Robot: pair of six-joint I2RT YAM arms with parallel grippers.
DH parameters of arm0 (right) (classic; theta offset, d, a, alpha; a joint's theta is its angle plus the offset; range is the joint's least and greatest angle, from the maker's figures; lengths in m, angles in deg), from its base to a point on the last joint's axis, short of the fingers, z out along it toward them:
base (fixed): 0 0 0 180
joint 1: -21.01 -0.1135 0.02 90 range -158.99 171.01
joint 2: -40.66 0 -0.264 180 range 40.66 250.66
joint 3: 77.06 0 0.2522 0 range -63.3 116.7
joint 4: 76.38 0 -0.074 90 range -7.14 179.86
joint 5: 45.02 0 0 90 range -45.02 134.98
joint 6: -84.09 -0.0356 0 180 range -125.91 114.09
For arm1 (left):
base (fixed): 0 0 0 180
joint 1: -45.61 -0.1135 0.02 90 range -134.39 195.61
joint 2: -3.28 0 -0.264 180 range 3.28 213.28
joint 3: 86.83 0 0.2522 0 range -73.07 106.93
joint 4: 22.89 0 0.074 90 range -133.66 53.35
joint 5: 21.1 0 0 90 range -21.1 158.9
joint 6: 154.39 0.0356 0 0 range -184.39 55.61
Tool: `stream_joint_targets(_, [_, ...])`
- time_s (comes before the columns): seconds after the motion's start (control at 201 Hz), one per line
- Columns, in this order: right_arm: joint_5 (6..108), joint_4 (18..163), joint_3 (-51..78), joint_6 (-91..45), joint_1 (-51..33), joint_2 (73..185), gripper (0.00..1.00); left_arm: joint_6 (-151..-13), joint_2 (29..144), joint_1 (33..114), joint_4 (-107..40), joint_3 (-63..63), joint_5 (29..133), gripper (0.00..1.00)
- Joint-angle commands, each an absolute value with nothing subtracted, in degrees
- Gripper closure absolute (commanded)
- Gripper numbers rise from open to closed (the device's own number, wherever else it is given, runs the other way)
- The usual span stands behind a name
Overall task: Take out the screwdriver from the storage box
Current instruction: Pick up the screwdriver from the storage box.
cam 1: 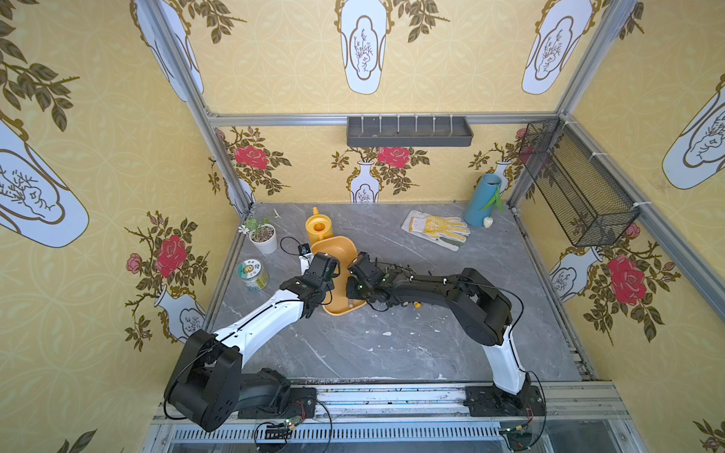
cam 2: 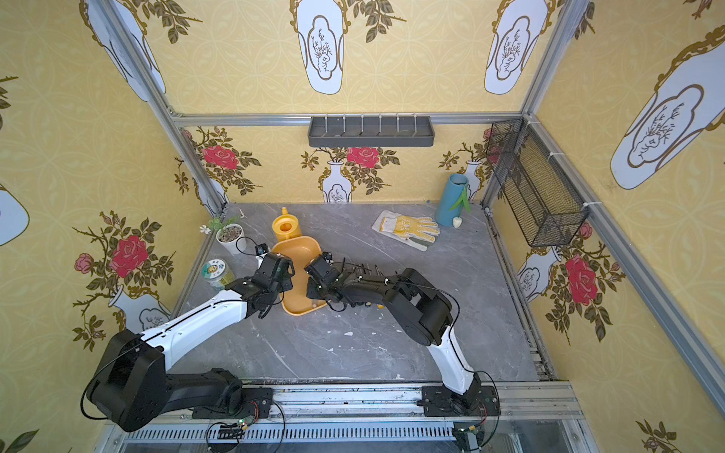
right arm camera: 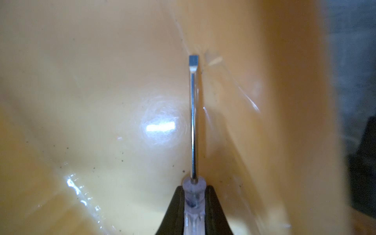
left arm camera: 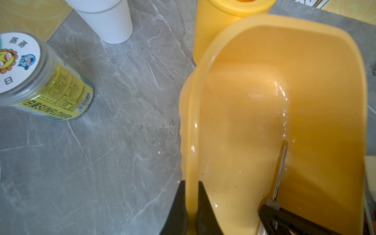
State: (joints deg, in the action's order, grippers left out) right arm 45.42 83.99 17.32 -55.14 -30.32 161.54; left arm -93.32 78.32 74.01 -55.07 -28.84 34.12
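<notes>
The screwdriver (right arm camera: pixel 193 122) is cut off at six o'clock in the right wrist view. In both top views it cannot be made out under the left arm (cam 1: pixel 270 312) and right arm (cam 1: pixel 416 284).

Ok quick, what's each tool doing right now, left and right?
Left tool: closed on the rim of the storage box.
Right tool: closed on the screwdriver, gripping its clear handle inside the box.

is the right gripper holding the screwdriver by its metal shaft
No, the right gripper grips the screwdriver by its clear handle; the metal shaft sticks out free.
</notes>
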Motion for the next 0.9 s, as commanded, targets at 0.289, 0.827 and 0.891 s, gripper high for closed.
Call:
stream_joint_targets(0.289, [45.75,83.24,15.70,-51.99,-29.82,157.48,1.00,-92.11,78.82,74.00,-55.84,-29.36,34.71,1.00])
stream_joint_targets(0.827, [45.05,79.36,12.42,-42.51,-27.77,142.78,1.00,-92.27,79.39,74.08,-55.63,-29.19,35.04,1.00])
stream_joint_targets(0.891, [43.48,77.21,12.18,-41.16,-27.48,140.91,1.00,-92.31,79.48,74.03,-55.61,-29.21,35.14,1.00])
